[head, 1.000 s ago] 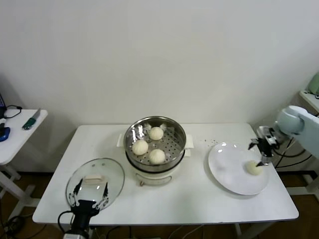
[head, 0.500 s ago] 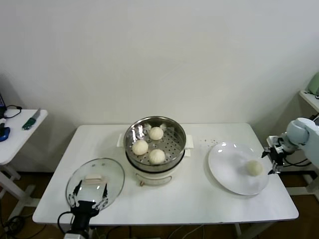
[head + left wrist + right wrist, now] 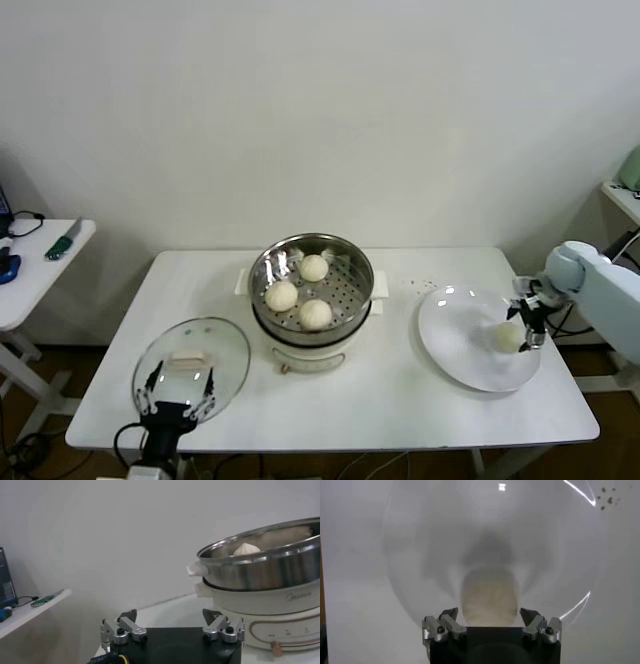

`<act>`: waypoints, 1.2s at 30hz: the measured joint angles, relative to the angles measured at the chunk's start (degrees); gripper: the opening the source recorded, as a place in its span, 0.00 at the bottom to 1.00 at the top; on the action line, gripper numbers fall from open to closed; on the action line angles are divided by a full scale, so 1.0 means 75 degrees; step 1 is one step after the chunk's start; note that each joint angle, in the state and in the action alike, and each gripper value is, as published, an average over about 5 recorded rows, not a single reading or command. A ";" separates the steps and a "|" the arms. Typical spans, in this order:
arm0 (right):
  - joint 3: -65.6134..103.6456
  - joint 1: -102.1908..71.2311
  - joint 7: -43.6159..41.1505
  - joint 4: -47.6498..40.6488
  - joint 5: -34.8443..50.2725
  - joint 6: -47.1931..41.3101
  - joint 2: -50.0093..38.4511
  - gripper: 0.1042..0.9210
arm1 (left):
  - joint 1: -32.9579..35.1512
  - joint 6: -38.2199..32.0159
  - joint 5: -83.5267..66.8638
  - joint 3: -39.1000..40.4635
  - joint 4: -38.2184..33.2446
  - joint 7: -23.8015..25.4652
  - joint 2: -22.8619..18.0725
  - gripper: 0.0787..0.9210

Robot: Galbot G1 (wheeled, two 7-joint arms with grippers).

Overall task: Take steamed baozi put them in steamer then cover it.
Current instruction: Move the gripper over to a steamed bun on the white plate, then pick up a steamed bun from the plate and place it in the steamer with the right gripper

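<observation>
The steel steamer (image 3: 356,290) stands mid-table on its white pot base (image 3: 312,355). Three steamed baozi lie in it (image 3: 314,267) (image 3: 281,296) (image 3: 315,314). A fourth baozi (image 3: 506,338) rests on the white plate (image 3: 455,345) at the right. My right gripper (image 3: 527,322) is open directly at this baozi. In the right wrist view the baozi (image 3: 489,596) sits between the spread fingers, with my right gripper (image 3: 490,615) not closed on it. My left gripper (image 3: 178,396) hangs open at the front left over the glass lid (image 3: 225,350), holding nothing. The left wrist view shows my left gripper (image 3: 170,617) and the steamer (image 3: 265,565).
A small side table (image 3: 40,262) with a few items stands off to the left. Dark crumbs (image 3: 425,285) dot the tabletop between steamer and plate. The plate lies near the table's right edge.
My right gripper swung out past the plate's right rim half a second ago and has come back to the baozi. The left arm, the lid and the steamer have not moved.
</observation>
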 measured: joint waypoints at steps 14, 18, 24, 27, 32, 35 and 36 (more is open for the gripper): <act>-0.0026 0.0001 -0.0054 -0.0341 -0.0291 0.0236 0.0248 0.72 | 0.0016 0.0005 -0.0011 -0.0021 0.0021 -0.0003 0.0011 0.88; -0.0053 0.0008 -0.0075 -0.0338 -0.0276 0.0256 0.0229 0.69 | 0.0046 -0.0006 -0.0017 -0.0034 0.0021 -0.0002 0.0014 0.88; -0.0311 0.0252 -0.0091 -0.0254 0.0032 0.0183 0.0115 0.67 | 0.0041 -0.0022 -0.0016 0.0018 0.0024 0.0004 0.0005 0.88; -0.0655 0.0607 -0.0090 -0.0161 0.0429 0.0066 0.0062 0.67 | 0.0011 -0.0034 -0.0014 0.0060 0.0028 0.0014 0.0002 0.88; -0.1633 0.1614 -0.0028 0.0066 0.1453 -0.0222 0.0104 0.68 | -0.0062 -0.0043 -0.0015 0.0158 0.0022 0.0048 -0.0013 0.88; -0.2401 0.2387 0.0064 0.0249 0.2278 -0.0449 0.0220 0.68 | -0.0080 -0.0043 -0.0015 0.0221 -0.0005 0.0090 -0.0016 0.88; -0.2672 0.2660 0.0101 0.0317 0.2576 -0.0529 0.0275 0.68 | -0.0076 -0.0043 -0.0014 0.0239 -0.0022 0.0108 -0.0015 0.88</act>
